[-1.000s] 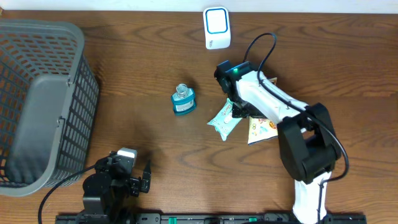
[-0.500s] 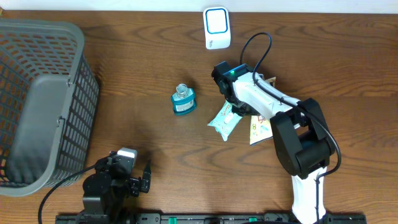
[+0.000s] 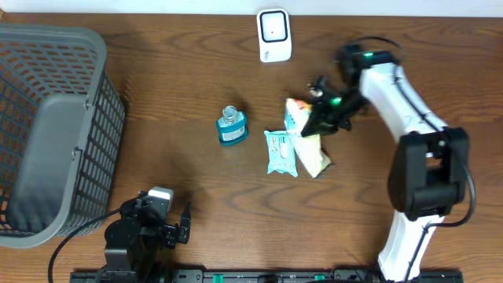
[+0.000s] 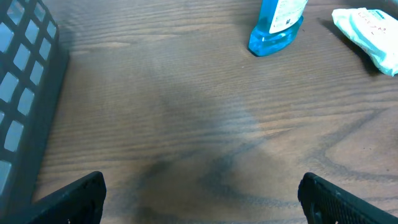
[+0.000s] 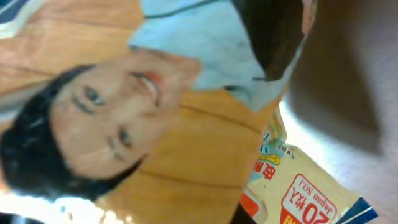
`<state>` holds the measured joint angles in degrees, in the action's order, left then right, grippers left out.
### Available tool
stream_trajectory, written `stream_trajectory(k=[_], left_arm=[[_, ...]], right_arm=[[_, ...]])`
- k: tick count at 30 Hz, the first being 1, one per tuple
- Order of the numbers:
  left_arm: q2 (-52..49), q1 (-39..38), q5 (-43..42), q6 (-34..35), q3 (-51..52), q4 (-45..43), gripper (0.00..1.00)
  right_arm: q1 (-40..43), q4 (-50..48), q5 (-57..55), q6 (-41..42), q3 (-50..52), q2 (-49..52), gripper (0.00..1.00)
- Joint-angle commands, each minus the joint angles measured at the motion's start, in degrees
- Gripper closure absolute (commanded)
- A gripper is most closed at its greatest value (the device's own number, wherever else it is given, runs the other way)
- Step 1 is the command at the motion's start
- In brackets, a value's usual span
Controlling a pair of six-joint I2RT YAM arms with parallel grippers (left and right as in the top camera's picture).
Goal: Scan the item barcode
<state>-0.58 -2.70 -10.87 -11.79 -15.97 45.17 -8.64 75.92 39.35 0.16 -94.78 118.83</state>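
Observation:
My right gripper (image 3: 316, 118) is shut on an orange packet (image 3: 297, 112) printed with a face, held just above the pile right of the table's middle. That packet (image 5: 155, 124) fills the right wrist view and hides the fingers. Below it lie a teal wipes packet (image 3: 280, 152) and a yellow packet (image 3: 315, 158), the latter also in the right wrist view (image 5: 305, 193). The white scanner (image 3: 274, 35) stands at the far edge. My left gripper (image 3: 161, 224) rests open near the front edge, its fingertips (image 4: 81, 196) apart over bare wood.
A blue bottle (image 3: 231, 127) stands left of the packets, and the left wrist view shows the bottle (image 4: 277, 28) beside the wipes packet (image 4: 370, 37). A grey mesh basket (image 3: 55, 126) takes up the left side.
The right arm rose a little and turned its gripper over the packets. Its jaws closed on the orange packet, and the teal and yellow packets shifted. The left arm stayed still.

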Motion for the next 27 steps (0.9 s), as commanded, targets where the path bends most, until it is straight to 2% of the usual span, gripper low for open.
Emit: stream_trajectory(k=[1,4,6,12,13,15,16,17,18,19,20,23,27], left_arm=[[0.3,-0.2,-0.7,0.5,-0.1,0.0,0.01],[0.3,-0.2,-0.7,0.5,-0.1,0.0,0.01],[0.3,-0.2,-0.7,0.5,-0.1,0.0,0.01],[0.3,-0.2,-0.7,0.5,-0.1,0.0,0.01],[0.3,-0.2,-0.7,0.5,-0.1,0.0,0.01],[0.3,-0.2,-0.7,0.5,-0.1,0.0,0.01],[0.3,-0.2,-0.7,0.5,-0.1,0.0,0.01],[0.3,-0.2,-0.7,0.5,-0.1,0.0,0.01],[0.3,-0.2,-0.7,0.5,-0.1,0.0,0.01],[0.3,-0.2,-0.7,0.5,-0.1,0.0,0.01],[0.3,-0.2,-0.7,0.5,-0.1,0.0,0.01],[0.3,-0.2,-0.7,0.5,-0.1,0.0,0.01],[0.3,-0.2,-0.7,0.5,-0.1,0.0,0.01]], right_arm=[[3.1,8.3,25.6,-26.4,0.0,-2.0,0.99],[3.8,16.6,33.5,-39.3,0.2,-2.0,0.99],[3.6,20.6,38.0,-43.5,0.2,-2.0,0.99],[2.9,21.6,46.8,-43.3,0.2,-2.0,0.99],[2.9,21.6,49.3,-41.9,0.2,-2.1,0.99],[3.0,21.6,50.0,-30.9,0.2,-2.0,0.99],[3.0,21.6,48.7,-22.1,0.2,-2.0,0.99],[3.0,21.6,48.3,-17.7,0.2,-2.0,0.99],[3.1,21.6,45.7,-5.3,0.2,-2.0,0.99],[3.1,21.6,44.7,-1.8,0.2,-2.0,0.99],[3.2,21.6,42.8,0.4,0.2,-2.0,0.99],[4.0,14.8,33.7,-1.9,0.2,-2.0,0.99],[4.3,3.8,2.1,0.9,0.2,-2.0,0.99]])
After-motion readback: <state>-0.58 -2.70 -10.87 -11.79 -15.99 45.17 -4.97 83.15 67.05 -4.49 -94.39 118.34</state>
